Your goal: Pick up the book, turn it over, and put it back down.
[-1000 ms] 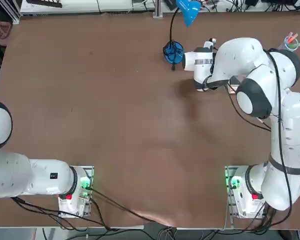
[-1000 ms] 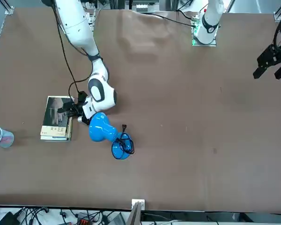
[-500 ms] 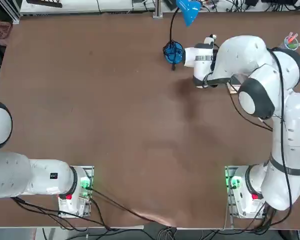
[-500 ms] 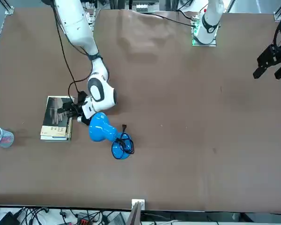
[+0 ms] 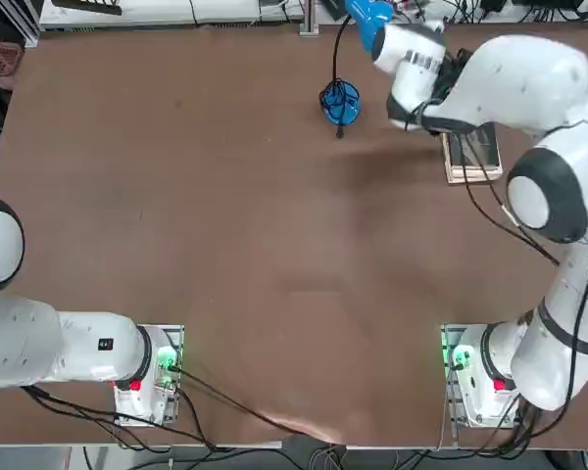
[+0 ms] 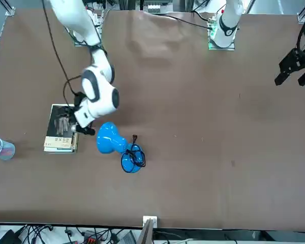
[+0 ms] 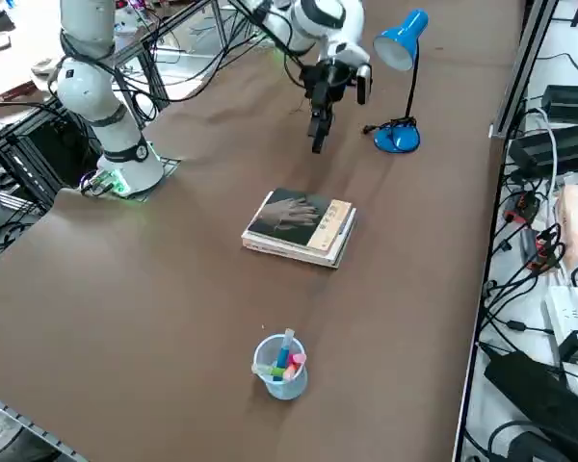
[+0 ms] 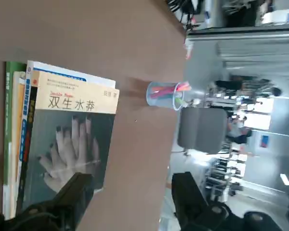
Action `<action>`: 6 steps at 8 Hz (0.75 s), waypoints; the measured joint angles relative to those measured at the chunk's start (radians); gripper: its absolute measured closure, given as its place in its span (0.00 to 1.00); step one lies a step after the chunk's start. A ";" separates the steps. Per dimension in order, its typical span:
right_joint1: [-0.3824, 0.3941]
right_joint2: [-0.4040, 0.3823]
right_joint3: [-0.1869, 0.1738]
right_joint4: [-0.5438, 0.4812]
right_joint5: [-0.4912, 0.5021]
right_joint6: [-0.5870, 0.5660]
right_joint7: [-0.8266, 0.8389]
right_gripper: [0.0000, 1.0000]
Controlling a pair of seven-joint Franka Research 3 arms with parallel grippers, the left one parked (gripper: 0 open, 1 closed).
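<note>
Book: I see the book (image 7: 301,219) lying flat on top of a small stack (image 8: 14,139), grey hand-picture face up, tan band away from my arm bases.
Right gripper: my right gripper (image 7: 317,128) hangs in the air above the table (image 5: 225,196), fingers apart and empty.
Book vs gripper: the book lies below it and off toward the cup side, not touching.
Lamp: the blue lamp (image 7: 402,77) stands just beside the gripper.

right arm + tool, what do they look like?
The right arm has glossy white rounded shells, dark grey joint caps, a black cable along it and a green-lit base. The right tool is black, with two dark fingers.
</note>
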 joint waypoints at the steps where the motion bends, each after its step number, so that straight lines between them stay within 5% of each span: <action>1: -0.027 -0.058 -0.002 0.001 0.067 0.013 -0.075 0.01; 6: -0.219 -0.270 -0.008 0.001 0.463 0.112 -0.455 0.02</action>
